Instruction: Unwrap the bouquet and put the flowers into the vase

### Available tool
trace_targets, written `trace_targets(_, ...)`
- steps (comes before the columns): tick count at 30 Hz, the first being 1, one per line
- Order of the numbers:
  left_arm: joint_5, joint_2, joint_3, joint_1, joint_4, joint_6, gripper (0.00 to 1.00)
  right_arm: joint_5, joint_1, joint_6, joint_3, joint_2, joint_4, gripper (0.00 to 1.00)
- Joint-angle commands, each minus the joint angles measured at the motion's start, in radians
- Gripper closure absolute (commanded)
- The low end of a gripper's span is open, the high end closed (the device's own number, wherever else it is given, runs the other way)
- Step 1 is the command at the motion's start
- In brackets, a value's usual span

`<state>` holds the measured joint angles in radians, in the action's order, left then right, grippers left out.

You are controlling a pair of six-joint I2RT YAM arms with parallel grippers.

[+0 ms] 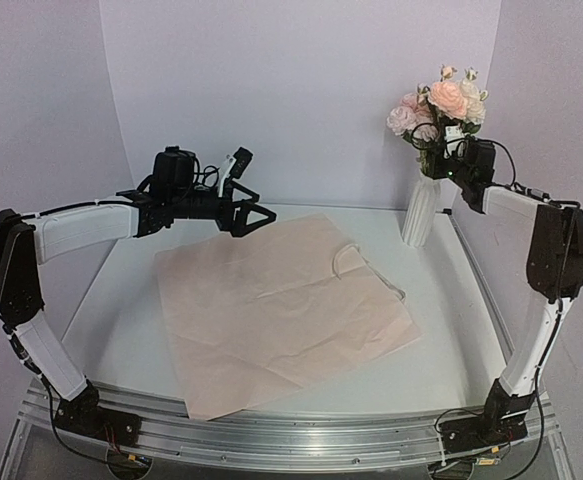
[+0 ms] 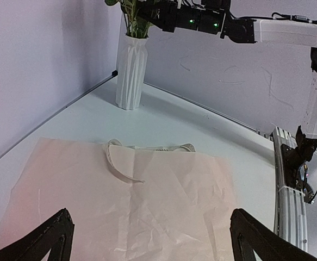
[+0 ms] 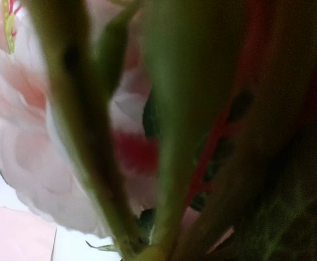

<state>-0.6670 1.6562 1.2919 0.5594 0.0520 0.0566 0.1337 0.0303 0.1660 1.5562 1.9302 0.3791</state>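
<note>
The flowers (image 1: 443, 100), pink, peach and white blooms, stand with their green stems in the ribbed white vase (image 1: 420, 212) at the back right. My right gripper (image 1: 443, 158) sits at the stems just above the rim, shut on them. Blurred stems (image 3: 169, 163) and a pale bloom (image 3: 22, 163) fill the right wrist view and hide its fingers. The bouquet's pale pink wrapping paper (image 1: 271, 310) lies flat and open on the table, a cream ribbon (image 1: 346, 262) loose at its far edge. My left gripper (image 1: 256, 215) hovers open over the middle of the paper, its fingers (image 2: 49, 239) wide apart above the sheet (image 2: 147, 206).
Lilac walls close the table at the back and both sides. An aluminium rail (image 1: 291, 440) runs along the near edge with both arm bases on it. The right arm (image 2: 278, 32) reaches across above the vase (image 2: 131, 76) in the left wrist view.
</note>
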Motion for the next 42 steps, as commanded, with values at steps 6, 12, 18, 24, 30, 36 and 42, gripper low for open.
trace_targets(6,0.001,-0.025,0.01,-0.01,0.015,0.014,0.0,0.031,0.004,-0.049,-0.066,0.007,-0.095,0.98)
trace_targets(12,-0.003,-0.019,0.011,-0.012,0.018,0.009,0.0,0.032,0.003,-0.034,-0.051,-0.023,-0.108,0.76)
trace_targets(18,-0.006,-0.02,0.01,-0.013,0.009,0.015,0.0,0.008,0.004,-0.019,-0.046,-0.059,-0.109,0.64)
trace_targets(24,-0.013,-0.021,0.009,-0.013,0.013,0.014,0.0,0.014,0.003,-0.023,-0.062,-0.095,-0.111,0.55)
trace_targets(30,-0.014,-0.028,0.006,-0.015,0.016,0.011,0.0,0.016,0.004,-0.029,-0.13,-0.18,-0.111,0.37)
trace_targets(36,-0.018,-0.031,0.004,-0.02,0.023,0.007,0.0,0.021,0.003,-0.031,-0.185,-0.259,-0.137,0.28)
trace_targets(42,-0.022,-0.037,0.001,-0.023,0.034,0.0,0.0,0.0,0.004,-0.034,-0.23,-0.316,-0.191,0.07)
